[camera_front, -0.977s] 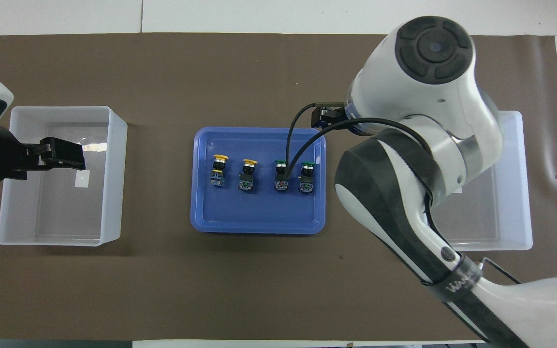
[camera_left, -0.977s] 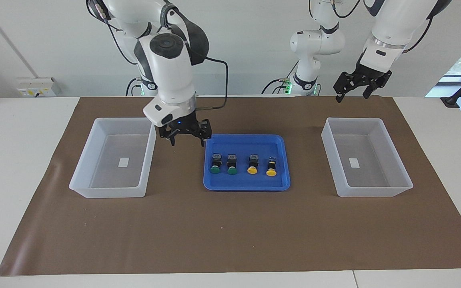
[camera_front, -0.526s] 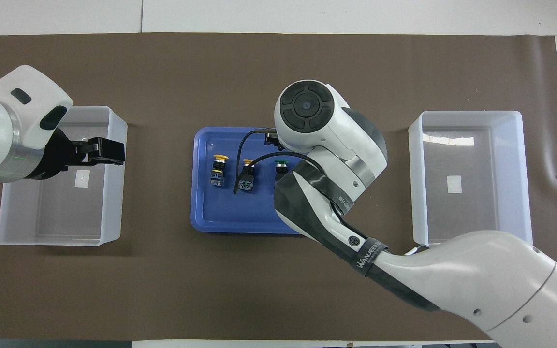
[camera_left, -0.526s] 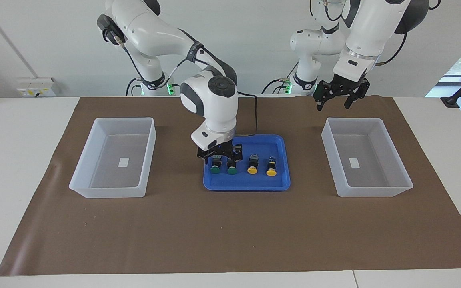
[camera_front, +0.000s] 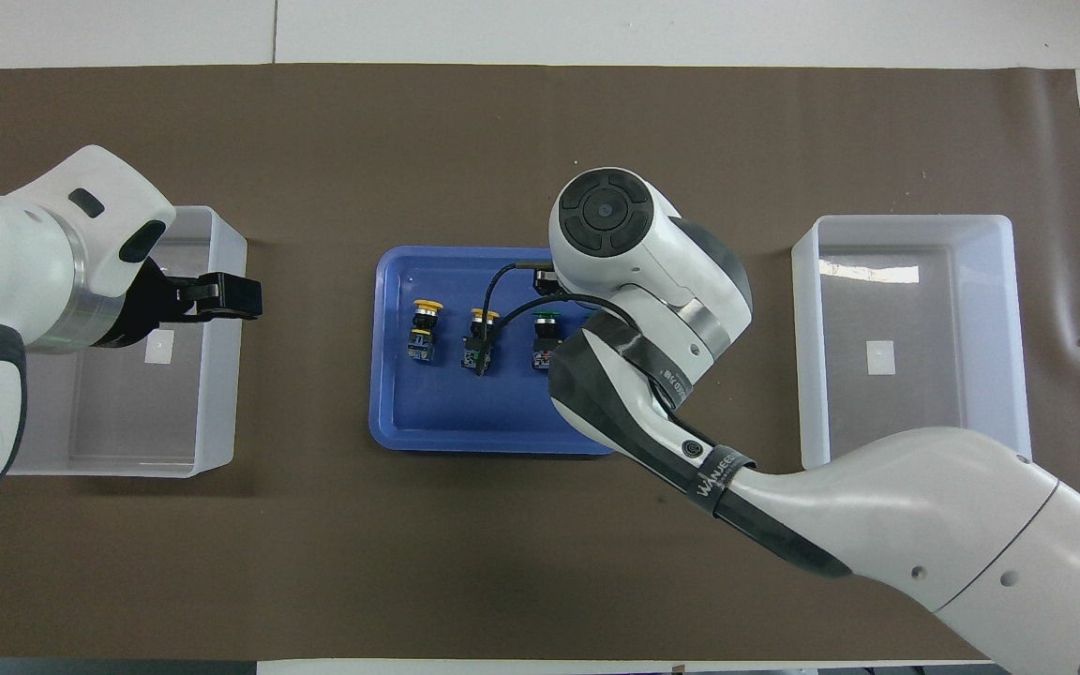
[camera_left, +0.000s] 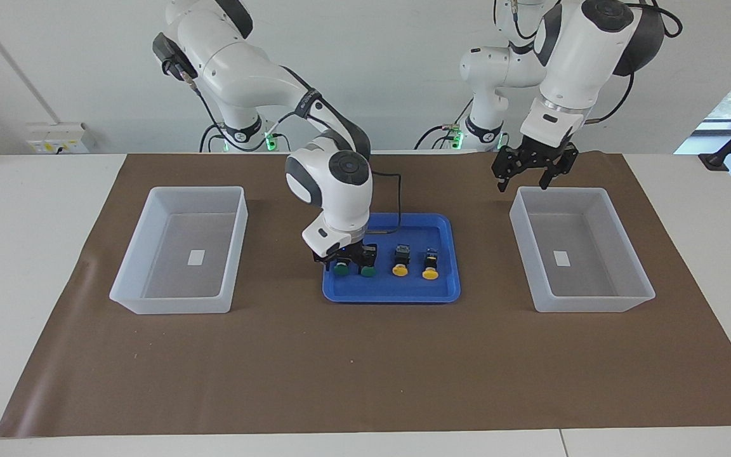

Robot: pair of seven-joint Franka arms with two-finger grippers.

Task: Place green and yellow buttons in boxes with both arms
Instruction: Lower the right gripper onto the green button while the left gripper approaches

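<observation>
Two green buttons (camera_left: 341, 269) (camera_left: 367, 271) and two yellow buttons (camera_left: 399, 270) (camera_left: 430, 273) lie in a row in the blue tray (camera_left: 391, 292). My right gripper (camera_left: 340, 259) is still above the tray, its fingers still wide open near the green button at the row's end; the button still rests on the tray. From overhead the right arm hides that button; the other green button (camera_front: 547, 316) and both yellow buttons (camera_front: 427, 305) (camera_front: 484, 316) show. My left gripper (camera_left: 524, 176) hangs open and empty over the tray-side wall of a box (camera_left: 559, 189).
The second box (camera_left: 197, 189) stands at the right arm's end of the table, holding only a small white label. Both boxes (camera_front: 221, 394) (camera_front: 906, 225) and the tray (camera_front: 465, 422) sit on a brown mat. The right arm's elbow stretches over the mat beside the tray.
My right gripper came from beside the tray down toward the end green button and its jaws narrowed a little. My left gripper swung from over its box's middle toward the tray.
</observation>
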